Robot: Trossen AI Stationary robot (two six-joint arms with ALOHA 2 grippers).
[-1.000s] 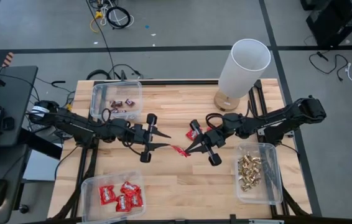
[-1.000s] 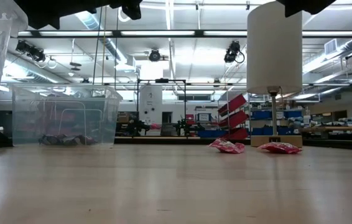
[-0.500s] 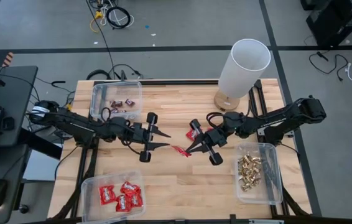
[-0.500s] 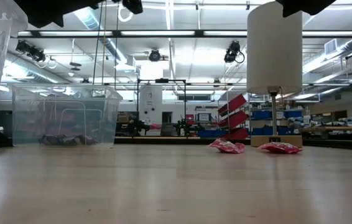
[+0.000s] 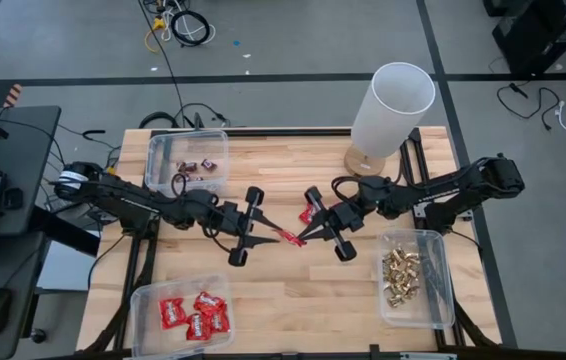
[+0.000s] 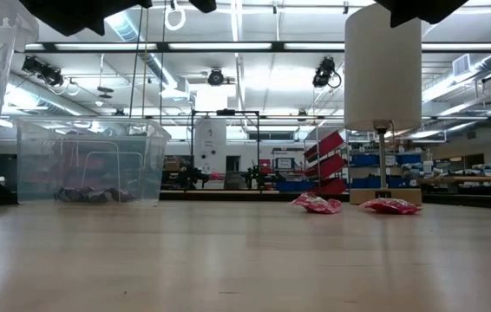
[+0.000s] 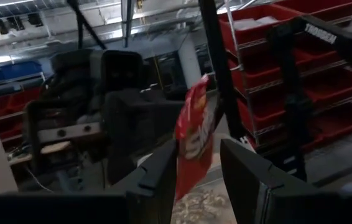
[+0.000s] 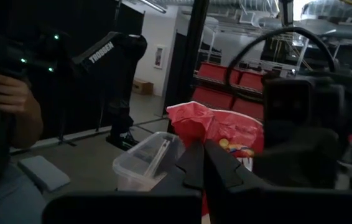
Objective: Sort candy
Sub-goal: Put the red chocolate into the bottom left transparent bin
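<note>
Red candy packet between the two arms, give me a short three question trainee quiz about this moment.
1. True or false: the right gripper is shut on the red candy packet.
2. Which bin already holds red packets?
A. near-left bin
B. far-left bin
C. right bin
3. Fill in: the left gripper's fingers stand ____ around the packet's free end.

Key: 1 true. 2 A. 3 open.
</note>
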